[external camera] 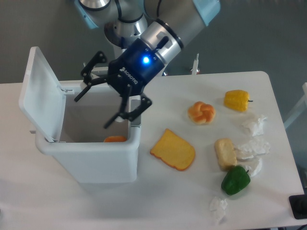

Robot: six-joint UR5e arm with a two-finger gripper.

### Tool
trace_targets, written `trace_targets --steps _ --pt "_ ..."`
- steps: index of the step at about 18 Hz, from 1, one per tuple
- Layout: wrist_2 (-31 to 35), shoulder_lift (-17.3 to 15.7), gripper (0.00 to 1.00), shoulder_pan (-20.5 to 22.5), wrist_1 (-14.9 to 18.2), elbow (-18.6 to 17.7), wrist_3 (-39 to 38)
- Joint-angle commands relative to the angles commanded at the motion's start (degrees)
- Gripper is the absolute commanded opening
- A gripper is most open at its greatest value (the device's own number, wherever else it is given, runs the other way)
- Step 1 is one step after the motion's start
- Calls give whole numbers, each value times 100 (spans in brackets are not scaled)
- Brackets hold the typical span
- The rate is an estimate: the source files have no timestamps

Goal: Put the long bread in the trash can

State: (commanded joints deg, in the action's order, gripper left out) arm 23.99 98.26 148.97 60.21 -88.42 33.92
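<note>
The white trash can (91, 163) stands at the left of the table with its lid (41, 93) flipped up. Inside it, low against the front wall, only an orange sliver of the long bread (115, 139) shows. My gripper (93, 111) hangs over the can's opening, fingers spread wide open, holding nothing. Its upper finger (86, 86) reaches toward the lid and its lower finger (120, 117) points down into the can.
On the table to the right lie a yellow toast slice (173, 149), a knotted orange bun (202, 112), a yellow pepper (237, 99), a pale bread block (224, 153), a green pepper (235, 180) and several crumpled white papers (254, 143).
</note>
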Motion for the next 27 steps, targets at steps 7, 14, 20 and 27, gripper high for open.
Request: trace_targets --steps 7,14,20,27 --pt "1103 -35 100 343 0 219 0" --pt "1352 -97 100 651 -9 378 26" --pt "2652 -88 100 660 0 633 1150" --pt "4279 -351 100 634 -9 273 2757"
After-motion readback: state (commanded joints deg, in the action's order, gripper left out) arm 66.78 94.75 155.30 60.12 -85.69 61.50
